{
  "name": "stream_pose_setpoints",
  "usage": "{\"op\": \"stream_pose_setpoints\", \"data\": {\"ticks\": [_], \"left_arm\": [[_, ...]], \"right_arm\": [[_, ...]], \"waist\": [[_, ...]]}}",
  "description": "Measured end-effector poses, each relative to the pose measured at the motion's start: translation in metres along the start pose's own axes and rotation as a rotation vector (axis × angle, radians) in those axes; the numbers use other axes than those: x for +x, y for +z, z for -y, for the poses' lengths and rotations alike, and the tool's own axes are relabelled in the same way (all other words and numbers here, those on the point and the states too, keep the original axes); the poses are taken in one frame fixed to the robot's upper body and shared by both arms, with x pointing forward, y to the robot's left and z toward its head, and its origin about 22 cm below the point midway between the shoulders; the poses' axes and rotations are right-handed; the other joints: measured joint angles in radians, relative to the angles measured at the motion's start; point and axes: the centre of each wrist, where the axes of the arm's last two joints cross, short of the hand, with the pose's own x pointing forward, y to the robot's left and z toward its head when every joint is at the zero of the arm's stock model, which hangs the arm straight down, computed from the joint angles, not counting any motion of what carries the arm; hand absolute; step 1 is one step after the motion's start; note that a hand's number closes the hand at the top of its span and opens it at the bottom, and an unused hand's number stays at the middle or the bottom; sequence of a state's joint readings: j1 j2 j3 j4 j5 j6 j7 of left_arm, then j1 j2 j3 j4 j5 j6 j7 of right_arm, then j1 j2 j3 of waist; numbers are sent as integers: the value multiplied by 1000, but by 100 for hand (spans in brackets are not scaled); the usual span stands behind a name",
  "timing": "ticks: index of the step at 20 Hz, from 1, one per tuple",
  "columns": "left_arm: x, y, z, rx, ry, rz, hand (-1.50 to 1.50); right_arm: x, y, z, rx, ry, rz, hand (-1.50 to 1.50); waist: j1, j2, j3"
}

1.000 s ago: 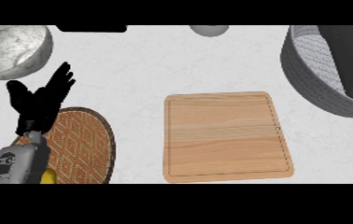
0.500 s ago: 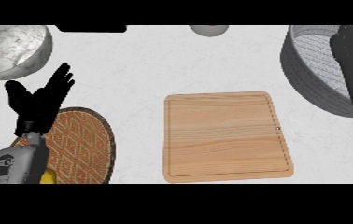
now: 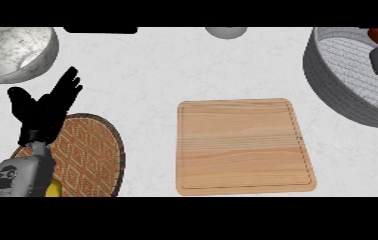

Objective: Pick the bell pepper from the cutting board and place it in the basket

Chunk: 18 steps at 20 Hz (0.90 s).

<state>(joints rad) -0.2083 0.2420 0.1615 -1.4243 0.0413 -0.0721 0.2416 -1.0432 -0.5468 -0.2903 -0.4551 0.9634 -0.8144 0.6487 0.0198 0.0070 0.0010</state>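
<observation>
- The right arm has drawn back from over the basket, and the red pepper now shows; the left hand point(image 3: 46, 113), cutting board point(image 3: 244, 146) and basket point(image 3: 332, 91) sit as before.
- The left hand rests at the left, over the far rim of the woven plate point(image 3: 88, 159), fingers straight and spread, holding nothing.
- The right hand is out of view.
- Bell pepper point(image 3: 372, 33): a red sliver at the far right edge, inside the basket. It is cut off, so its long axis and heading cannot be told.
- A grey bowl point(image 3: 22, 54) stands far left.

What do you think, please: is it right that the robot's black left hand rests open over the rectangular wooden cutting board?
Not quite: the head view shows the black left hand resting open over the edge of the round brown woven mat, apart from the rectangular wooden cutting board.
</observation>
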Motion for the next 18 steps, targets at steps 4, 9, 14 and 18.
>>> {"op": "stream_pose_setpoints", "data": {"ticks": [4,9,14,18], "left_arm": [[-3,-1,0,3,-1,-2,0],[-3,-1,-6,17,-3,-8,0],[-6,4,-13,38,2,-20,0],[-11,5,-14,53,2,-29,0]], "right_arm": [[1,-6,5,-18,-70,18,-150],[3,-22,22,-112,-221,-53,-150],[-15,-44,50,-200,-371,-145,-150],[-43,-48,71,-201,-444,-181,-150]], "waist": [[-2,0,0],[-11,-4,0],[-38,-15,0],[-59,-21,-1]]}}
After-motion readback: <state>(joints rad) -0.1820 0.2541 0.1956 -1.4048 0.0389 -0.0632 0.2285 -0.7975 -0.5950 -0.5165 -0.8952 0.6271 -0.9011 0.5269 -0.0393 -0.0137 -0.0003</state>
